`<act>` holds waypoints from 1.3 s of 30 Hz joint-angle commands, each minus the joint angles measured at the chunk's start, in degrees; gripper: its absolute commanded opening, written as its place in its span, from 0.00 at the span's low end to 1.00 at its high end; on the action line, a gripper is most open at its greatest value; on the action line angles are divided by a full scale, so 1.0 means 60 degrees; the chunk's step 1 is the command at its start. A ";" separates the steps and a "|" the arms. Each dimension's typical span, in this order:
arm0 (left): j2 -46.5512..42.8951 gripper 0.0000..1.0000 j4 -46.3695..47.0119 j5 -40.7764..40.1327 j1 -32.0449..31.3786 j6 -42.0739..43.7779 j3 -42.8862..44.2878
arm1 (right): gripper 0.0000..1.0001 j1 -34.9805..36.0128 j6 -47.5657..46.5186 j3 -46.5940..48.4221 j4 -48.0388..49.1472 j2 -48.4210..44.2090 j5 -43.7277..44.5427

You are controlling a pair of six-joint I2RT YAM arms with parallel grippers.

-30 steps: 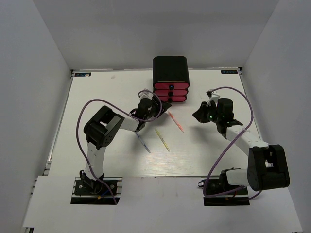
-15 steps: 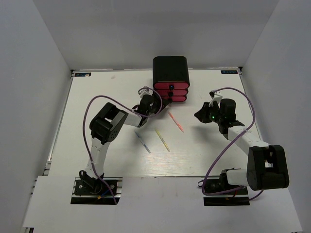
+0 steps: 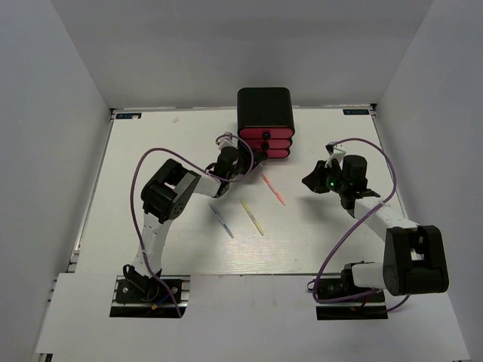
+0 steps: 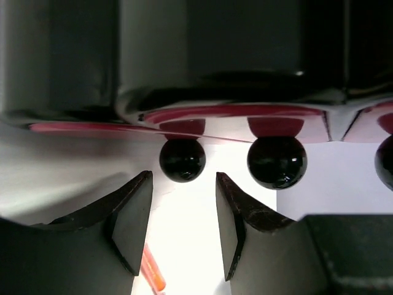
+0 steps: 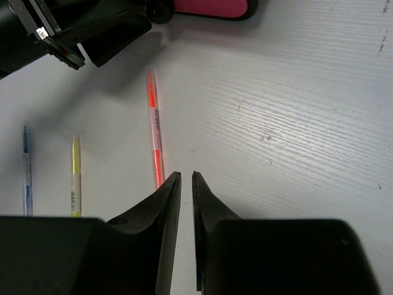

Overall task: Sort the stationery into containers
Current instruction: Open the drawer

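Observation:
The black cabinet [image 3: 264, 111] stands at the back middle with three stacked pink drawers [image 3: 266, 143], each with a round black knob. My left gripper [image 3: 252, 157] is open right in front of the drawers. In the left wrist view its fingertips [image 4: 184, 178] sit just short of one knob [image 4: 182, 158], not touching it; a second knob [image 4: 276, 161] is to the right. An orange pen [image 3: 273, 190], a yellow pen [image 3: 252, 217] and a blue-grey pen [image 3: 222, 222] lie on the table. My right gripper [image 3: 312, 181] is shut and empty, its tips [image 5: 186, 175] beside the orange pen [image 5: 153, 129]. The markers are in view.
The white table [image 3: 158, 153] has low edges and grey walls around it. The left arm's purple cable [image 3: 143, 162] loops over the table's left half. In the right wrist view the yellow pen [image 5: 75, 175] and blue-grey pen [image 5: 26, 169] lie to the left.
My left gripper has moved forward, up to the drawer fronts. My right gripper has hardly moved. The pens lie where they were.

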 commanded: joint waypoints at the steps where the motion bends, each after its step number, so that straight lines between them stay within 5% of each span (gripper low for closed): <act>1: 0.0193 0.55 0.0415 0.0160 0.0071 0.0091 0.0345 | 0.20 -0.0066 0.0029 -0.0024 0.0424 0.0012 -0.0211; 14: 0.0647 0.54 -0.0171 0.0072 0.0071 0.0091 0.1006 | 0.20 -0.0125 0.0044 -0.0009 0.0497 -0.0016 -0.0298; 22: 0.0648 0.41 0.0005 0.0072 0.0071 0.0004 0.1094 | 0.52 -0.0095 -0.0528 -0.0053 0.0644 0.0115 -0.2273; 24: 0.0648 0.35 0.0179 0.0072 0.0071 0.0004 0.1006 | 0.54 -0.0081 -0.0820 -0.0111 0.0629 0.0101 -0.2568; 35: -0.0230 0.29 0.1087 0.0467 -0.0105 0.0004 -0.0941 | 0.64 -0.0022 -0.2313 -0.0141 0.0381 0.0056 -0.3269; 39: -0.0508 0.29 0.1308 0.0658 -0.0193 0.0004 -0.1469 | 0.66 0.0007 -0.3936 0.0137 -0.0509 0.0437 -0.4193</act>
